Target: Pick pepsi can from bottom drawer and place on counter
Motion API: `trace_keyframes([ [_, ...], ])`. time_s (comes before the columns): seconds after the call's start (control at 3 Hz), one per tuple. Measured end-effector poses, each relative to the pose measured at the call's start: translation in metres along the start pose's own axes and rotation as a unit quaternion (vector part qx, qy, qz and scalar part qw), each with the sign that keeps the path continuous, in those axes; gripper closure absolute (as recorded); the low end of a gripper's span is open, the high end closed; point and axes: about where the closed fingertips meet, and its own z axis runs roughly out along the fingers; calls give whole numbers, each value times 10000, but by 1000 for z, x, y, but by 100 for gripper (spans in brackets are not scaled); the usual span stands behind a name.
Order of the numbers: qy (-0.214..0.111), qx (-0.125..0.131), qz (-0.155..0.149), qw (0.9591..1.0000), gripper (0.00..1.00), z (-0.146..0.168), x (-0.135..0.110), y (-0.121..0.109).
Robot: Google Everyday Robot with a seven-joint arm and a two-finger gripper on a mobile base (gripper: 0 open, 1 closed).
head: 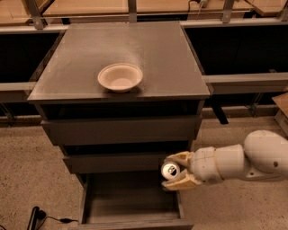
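The pepsi can [170, 170] shows its silver top and pull tab and is upright between my gripper's cream fingers [179, 157]. My gripper [175, 171] is shut on the can and holds it above the right rear of the open bottom drawer [130, 204], in front of the middle drawer. The white arm reaches in from the right. The counter [157, 54], the dark grey cabinet top, is above and to the left of the gripper.
A cream round bowl [120, 77] sits on the counter, left of centre. Light wooden tabletops with metal legs [76, 6] run behind the cabinet. A black cable [38, 217] lies on the floor at lower left.
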Motion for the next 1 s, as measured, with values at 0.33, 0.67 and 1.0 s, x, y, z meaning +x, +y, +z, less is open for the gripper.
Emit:
trace_keyframes([
  [0.33, -91, -74, 244, 9996, 100, -49, -44, -36],
  [0.67, -304, -487, 528, 9970, 100, -76, -77, -67],
  [1.0, -359, -567, 322, 9972, 100, -98, -99, -75],
])
